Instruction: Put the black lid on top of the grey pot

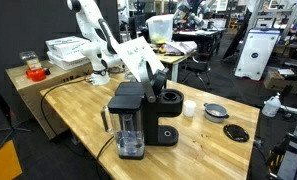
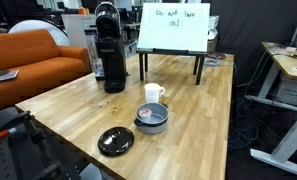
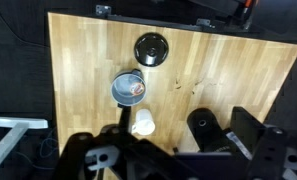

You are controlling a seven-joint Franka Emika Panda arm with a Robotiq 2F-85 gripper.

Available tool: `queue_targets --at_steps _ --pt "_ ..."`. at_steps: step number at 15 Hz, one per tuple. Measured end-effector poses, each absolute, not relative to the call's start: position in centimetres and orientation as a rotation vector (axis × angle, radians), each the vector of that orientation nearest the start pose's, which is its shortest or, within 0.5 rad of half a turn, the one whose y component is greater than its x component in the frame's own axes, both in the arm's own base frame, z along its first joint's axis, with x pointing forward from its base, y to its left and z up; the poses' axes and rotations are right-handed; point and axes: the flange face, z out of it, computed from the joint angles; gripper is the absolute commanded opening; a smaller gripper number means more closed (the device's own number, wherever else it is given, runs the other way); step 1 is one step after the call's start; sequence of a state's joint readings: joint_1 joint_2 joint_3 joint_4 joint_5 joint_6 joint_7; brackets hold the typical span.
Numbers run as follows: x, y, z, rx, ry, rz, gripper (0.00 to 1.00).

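**Wooden tabletop [image 2: 203, 110]: black lid [image 2: 115, 141] lies beside the grey pot [image 2: 152, 118], hand [image 1: 156, 76] held high**

Pale wood planks make up the tabletop, which stands in an open lab or office space with an orange sofa [image 2: 28, 62] off to one side.

Nearest the camera in an exterior view, the black lid lies flat on the wood close to the tabletop's front edge. Just beyond it sits the grey pot, close to the lid but not touching it. The pot is upright and uncovered, with a shiny rim and a darker inside. A small white cup [image 2: 153, 95] stands right behind the pot. Farther back a black coffee machine [image 2: 110, 48] stands upright. Past it, a whiteboard sign [image 2: 173, 28] on black legs stands at the far end.

The wrist view looks down from well above. There the lid, pot and cup run in a rough line, with the coffee machine off to one side of the cup.

In an exterior view the hand hangs at the far right edge, high above the table, well apart from both lid and pot. Nothing can be seen in its grip. In the wrist view its two dark fingers show at the lower left and lower right, spread wide apart.
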State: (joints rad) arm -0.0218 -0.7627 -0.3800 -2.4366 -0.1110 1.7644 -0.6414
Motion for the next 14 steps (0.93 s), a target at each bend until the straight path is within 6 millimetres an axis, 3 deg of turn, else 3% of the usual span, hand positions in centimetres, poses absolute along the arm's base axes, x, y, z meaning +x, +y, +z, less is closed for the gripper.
queue_targets --at_steps 3,6,14 --pt "30.9 -14.9 52.4 -2.847 -0.627 -0.157 1.0" --pt "31.4 -15.4 49.0 -2.8 -0.645 -0.062 1.0" --pt "31.3 -15.2 49.8 -2.81 -0.655 -0.084 1.0"
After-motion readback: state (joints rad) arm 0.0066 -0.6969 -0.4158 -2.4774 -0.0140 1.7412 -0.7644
